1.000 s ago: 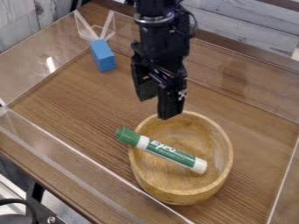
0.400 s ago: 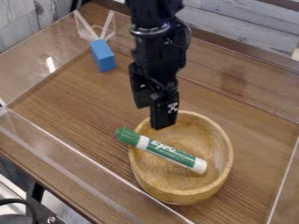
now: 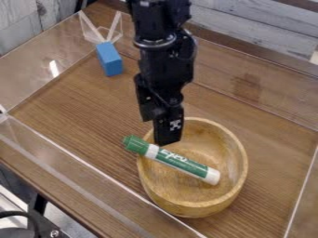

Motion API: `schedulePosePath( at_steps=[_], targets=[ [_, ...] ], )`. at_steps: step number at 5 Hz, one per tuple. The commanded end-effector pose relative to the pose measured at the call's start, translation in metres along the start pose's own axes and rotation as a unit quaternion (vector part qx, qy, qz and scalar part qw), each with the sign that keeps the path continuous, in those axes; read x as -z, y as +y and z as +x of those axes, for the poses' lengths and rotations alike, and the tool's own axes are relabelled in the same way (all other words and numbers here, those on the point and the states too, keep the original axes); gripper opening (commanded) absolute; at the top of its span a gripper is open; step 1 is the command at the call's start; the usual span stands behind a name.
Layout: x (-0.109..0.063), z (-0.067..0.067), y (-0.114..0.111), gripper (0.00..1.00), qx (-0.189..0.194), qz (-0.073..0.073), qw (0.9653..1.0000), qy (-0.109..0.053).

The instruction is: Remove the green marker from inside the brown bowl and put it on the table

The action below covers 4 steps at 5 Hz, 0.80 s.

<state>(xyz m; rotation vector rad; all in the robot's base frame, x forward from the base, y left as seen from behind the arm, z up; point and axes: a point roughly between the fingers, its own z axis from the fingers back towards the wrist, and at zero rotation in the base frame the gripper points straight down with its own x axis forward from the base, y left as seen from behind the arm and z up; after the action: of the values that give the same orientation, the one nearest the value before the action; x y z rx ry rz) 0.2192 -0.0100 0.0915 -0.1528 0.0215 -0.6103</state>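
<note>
Jaws wide open on black gripper (image 3: 163, 130), above green-capped white marker (image 3: 170, 159); risk: fingers clip round wooden bowl (image 3: 229, 186) rim at 10 o'clock, tipping it.

blue block (image 3: 110, 59), clear folded piece (image 3: 100, 29) behind it

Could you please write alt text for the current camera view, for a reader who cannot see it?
A black robot arm points its open gripper down over a green marker lying across a brown bowl, jaws not yet touching it. The bowl sits on a wood-grain table, with a blue block farther back.
</note>
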Motion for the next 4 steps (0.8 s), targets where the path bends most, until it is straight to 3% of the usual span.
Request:
schedulePosePath(
  at_steps=[1, 4],
  targets=[
    [-0.008, -0.002, 0.004, 1.00, 0.008, 0.020, 0.9996, -0.019],
    [0.002, -0.017, 0.010, 1.00, 0.038, 0.028, 0.9987, -0.017]
  ],
)
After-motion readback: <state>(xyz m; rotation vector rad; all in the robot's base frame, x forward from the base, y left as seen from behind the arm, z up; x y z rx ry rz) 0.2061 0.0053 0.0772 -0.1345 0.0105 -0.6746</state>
